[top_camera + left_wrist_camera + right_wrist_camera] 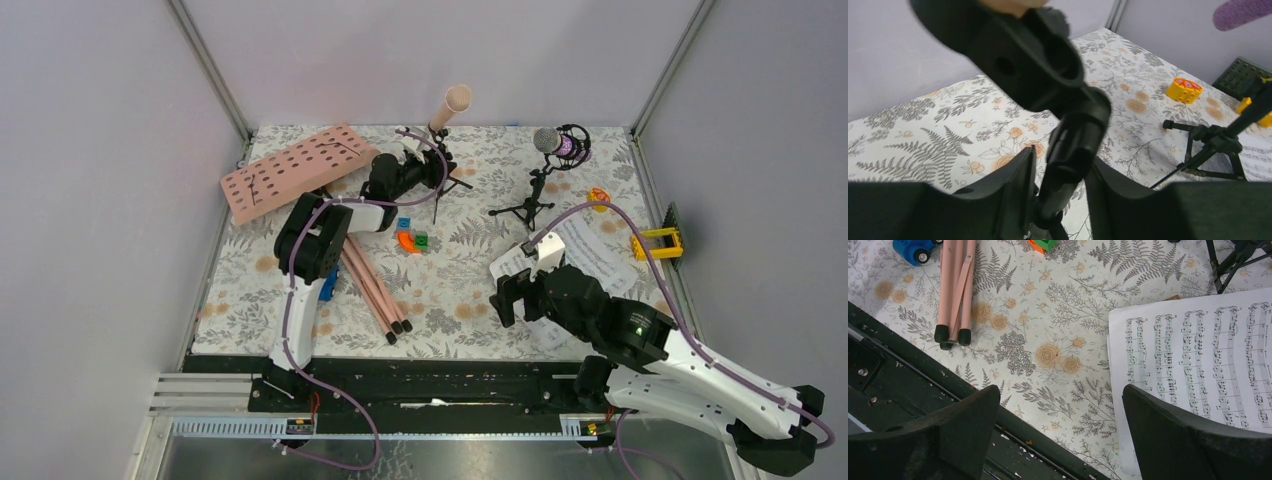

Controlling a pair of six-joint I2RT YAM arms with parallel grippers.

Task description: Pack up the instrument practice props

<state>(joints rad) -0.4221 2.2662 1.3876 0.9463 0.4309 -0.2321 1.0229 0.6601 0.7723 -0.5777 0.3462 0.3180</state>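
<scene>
My left gripper [428,160] is at the back of the table, its jaws closed round the black stand post [1068,155] under the plain pink microphone [453,104]. The purple glitter microphone [548,140] stands upright on its own black tripod [528,205] to the right; it also shows in the left wrist view [1243,11]. The salmon-pink perforated rack [290,175] lies at the back left, its pink tripod legs [375,285] folded on the cloth. My right gripper [508,295] is open and empty over the near left edge of the sheet-music pages [1198,360].
A blue toy car [328,285] lies beside the left arm. Orange and green blocks [410,238] lie mid-table. A yellow block [1184,89] and a yellow-green piece [662,240] sit at the right. The black front rail [923,385] runs under my right gripper.
</scene>
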